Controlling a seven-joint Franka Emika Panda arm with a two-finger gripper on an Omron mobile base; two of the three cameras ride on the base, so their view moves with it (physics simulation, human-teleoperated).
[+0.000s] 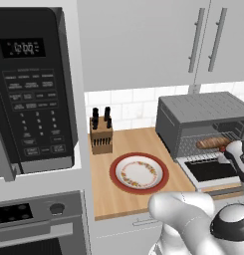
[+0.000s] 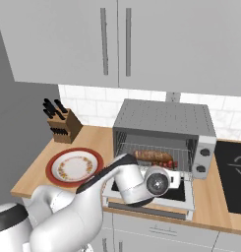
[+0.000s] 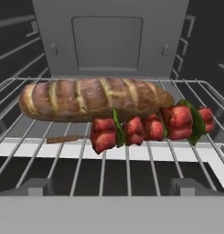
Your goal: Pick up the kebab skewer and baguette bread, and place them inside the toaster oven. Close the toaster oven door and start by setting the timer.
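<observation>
The toaster oven (image 2: 164, 118) stands on the counter with its door (image 2: 183, 196) dropped open. In the hand view the baguette bread (image 3: 93, 98) lies across the wire rack (image 3: 131, 164). The kebab skewer (image 3: 150, 125), red meat chunks with green pieces, lies just in front of the loaf and touches it. Both also show on the rack from the base cameras: baguette (image 1: 212, 143), kebab (image 2: 165, 164). My gripper (image 3: 111, 186) is open just outside the oven mouth above the door, its fingertips (image 3: 36, 185) wide apart with nothing between them. The hand (image 1: 235, 155) hovers at the oven front.
An empty red-rimmed plate (image 1: 139, 173) sits on the wooden counter left of the oven, with a knife block (image 1: 101, 132) behind it. A black microwave (image 1: 31, 89) hangs at the far left. A dark cooktop (image 2: 232, 174) lies right of the oven, whose knobs (image 2: 205, 152) sit on its right.
</observation>
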